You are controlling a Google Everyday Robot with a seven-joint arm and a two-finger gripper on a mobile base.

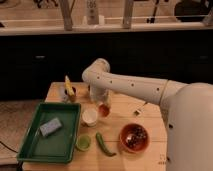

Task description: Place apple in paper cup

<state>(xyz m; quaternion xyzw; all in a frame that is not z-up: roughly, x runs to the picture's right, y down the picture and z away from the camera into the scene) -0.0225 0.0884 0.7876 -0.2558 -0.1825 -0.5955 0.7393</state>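
1. We see the pincer (pixel 103 103) low over the middle of the wooden desk (pixel 150 120), at the end of the white arm (pixel 135 87) that reaches in from the right side.
2. The pincer points downward and it is clenched around the apple (pixel 103 110); the orange-red fruit shows just under the fingers.
3. The apple is just to the right of the paper cup (pixel 90 117) and very close to its rim. We cannot tell if the fruit touches the desk or is a little above it.
4. The paper cup stands upright, its pale inside open to us, between the apple and the green tray (pixel 35 145).
5. On the green tray, which takes the left part of the desk, a grey-blue sponge (pixel 50 126) lies flat.
6. In front of the paper cup there is a small lime-green cup (pixel 83 143), just beside the right edge of the tray.
7. Next to it, a long green pepper (pixel 104 144) lies on the desk, slanted toward the front.
8. Further right we find an orange bowl (pixel 134 138) with dark content inside; what this content is, we cannot say.
9. Behind the tray, near the back left corner of the desk, a yellow banana (pixel 67 85) rests in a small dark holder.
10. A small dark object (pixel 137 112) lies on the desk right of the apple, too unclear for us to name.
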